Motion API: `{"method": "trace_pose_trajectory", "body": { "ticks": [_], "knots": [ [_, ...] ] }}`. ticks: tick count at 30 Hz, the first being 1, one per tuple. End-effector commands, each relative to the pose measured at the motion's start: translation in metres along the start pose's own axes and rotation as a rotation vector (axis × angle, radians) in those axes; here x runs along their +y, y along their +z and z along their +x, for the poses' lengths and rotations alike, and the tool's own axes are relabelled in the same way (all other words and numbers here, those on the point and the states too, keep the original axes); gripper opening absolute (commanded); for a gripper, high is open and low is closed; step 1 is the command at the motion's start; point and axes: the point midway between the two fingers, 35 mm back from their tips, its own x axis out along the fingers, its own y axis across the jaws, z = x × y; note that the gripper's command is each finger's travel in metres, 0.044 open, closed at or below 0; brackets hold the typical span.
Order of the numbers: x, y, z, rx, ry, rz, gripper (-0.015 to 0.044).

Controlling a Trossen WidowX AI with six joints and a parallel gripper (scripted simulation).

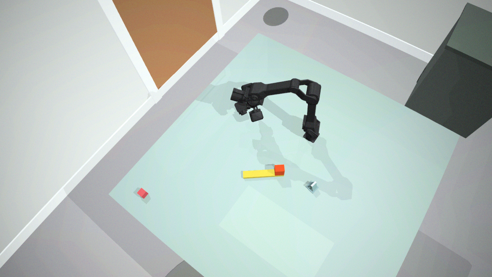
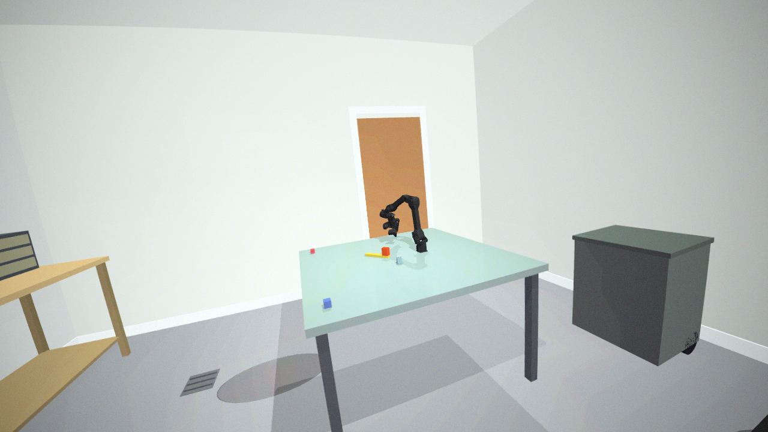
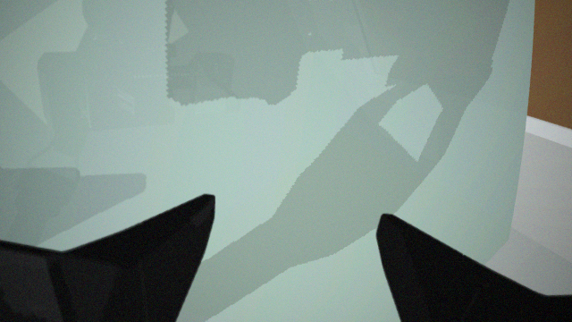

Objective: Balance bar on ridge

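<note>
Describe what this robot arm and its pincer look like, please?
The arm is matte black all over, built of blocky, boxy segments joined at rounded elbows. The gripper ends in two dark, wedge-shaped fingers tapering to points. No cables or markings show.
</note>
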Motion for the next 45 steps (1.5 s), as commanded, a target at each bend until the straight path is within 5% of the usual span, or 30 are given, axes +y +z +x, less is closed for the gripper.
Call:
{"method": "trace_pose_trajectory", "body": {
  "ticks": [1, 23, 45],
  "knots": [
    [0.017, 0.019, -0.014, -0.040, 0.035, 0.025, 0.0315],
    [0.114, 0.069, -0.088, -0.130, 0.227, 0.123, 0.0315],
    [0.216, 0.066, -0.165, -0.095, 0.403, 0.191, 0.0315]
  ]
}}
